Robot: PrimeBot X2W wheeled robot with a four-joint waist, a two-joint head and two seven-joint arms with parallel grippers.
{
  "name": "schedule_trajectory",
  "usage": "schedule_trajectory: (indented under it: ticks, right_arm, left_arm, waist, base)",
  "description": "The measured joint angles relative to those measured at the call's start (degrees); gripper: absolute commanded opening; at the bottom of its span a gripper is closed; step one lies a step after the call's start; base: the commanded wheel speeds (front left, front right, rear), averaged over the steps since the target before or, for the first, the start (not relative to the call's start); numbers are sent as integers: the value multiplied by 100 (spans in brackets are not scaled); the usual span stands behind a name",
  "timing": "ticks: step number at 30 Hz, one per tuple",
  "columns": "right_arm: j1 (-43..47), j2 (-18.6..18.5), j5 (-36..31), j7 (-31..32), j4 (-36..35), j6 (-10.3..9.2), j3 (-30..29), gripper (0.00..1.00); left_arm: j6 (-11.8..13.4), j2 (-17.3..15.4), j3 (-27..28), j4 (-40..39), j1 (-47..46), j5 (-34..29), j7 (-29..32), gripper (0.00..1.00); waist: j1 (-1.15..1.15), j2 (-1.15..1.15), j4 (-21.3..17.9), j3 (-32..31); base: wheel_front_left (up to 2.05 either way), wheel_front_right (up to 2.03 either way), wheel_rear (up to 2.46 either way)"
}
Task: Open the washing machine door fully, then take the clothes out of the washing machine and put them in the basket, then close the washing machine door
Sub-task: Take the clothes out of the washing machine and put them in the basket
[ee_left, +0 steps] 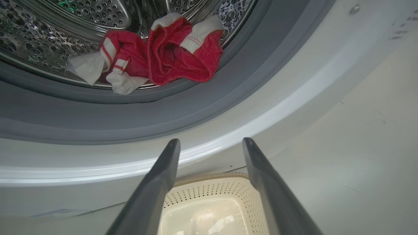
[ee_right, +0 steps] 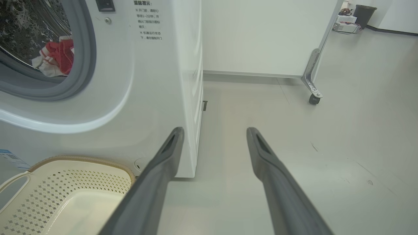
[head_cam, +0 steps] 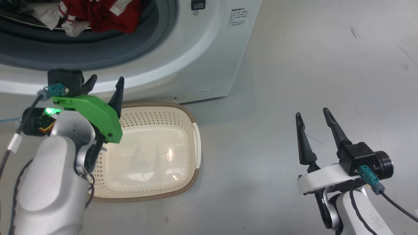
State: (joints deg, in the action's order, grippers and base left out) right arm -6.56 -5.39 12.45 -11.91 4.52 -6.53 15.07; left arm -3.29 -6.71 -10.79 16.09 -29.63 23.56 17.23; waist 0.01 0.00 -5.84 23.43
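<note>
Two pincers stand spread: the left pincer [head_cam: 108,78] above the basket [head_cam: 195,137] before the washing machine [head_cam: 209,49], clothes [head_cam: 104,14] inside it; the right pincer [head_cam: 312,112] over the floor [head_cam: 326,65].

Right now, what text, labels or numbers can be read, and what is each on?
"温馨提示:" heads the printed notice on the washing machine front, right of the drum opening.
"开门前,请耐心" is the notice's first line.
"下,请勿强制开门" is its last line; the middle lines are too small to be sure of.
The blue sticker low on the front is too small to read.
</note>
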Motion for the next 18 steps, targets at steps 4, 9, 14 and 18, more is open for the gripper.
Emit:
schedule_trajectory:
  ticks: [4,9,14,18]
  right_arm:
    - [-115,14,0,-10,18,40,21,100]
    - [-243,66,2,-58,63,56,80,100]
    - [-391,132,11,-103,174,138,216,100]
    - [-452,170,51,-111,261,143,278,100]
  left_arm:
    - [-54,-120,133,149,-589,78,298,100]
    - [-60,-266,334,348,-1296,243,555,100]
    - [-60,-461,528,631,-1755,303,712,100]
    - [-60,-566,649,851,-2050,350,810,100]
  waist:
    - [0,0,-161,228]
    - [0,0,-383,466]
    - [0,0,-633,641]
    - [0,0,-835,753]
  base:
    - [0,0,0]
    - [0,0,0]
    - [0,0,0]
    - [0,0,0]
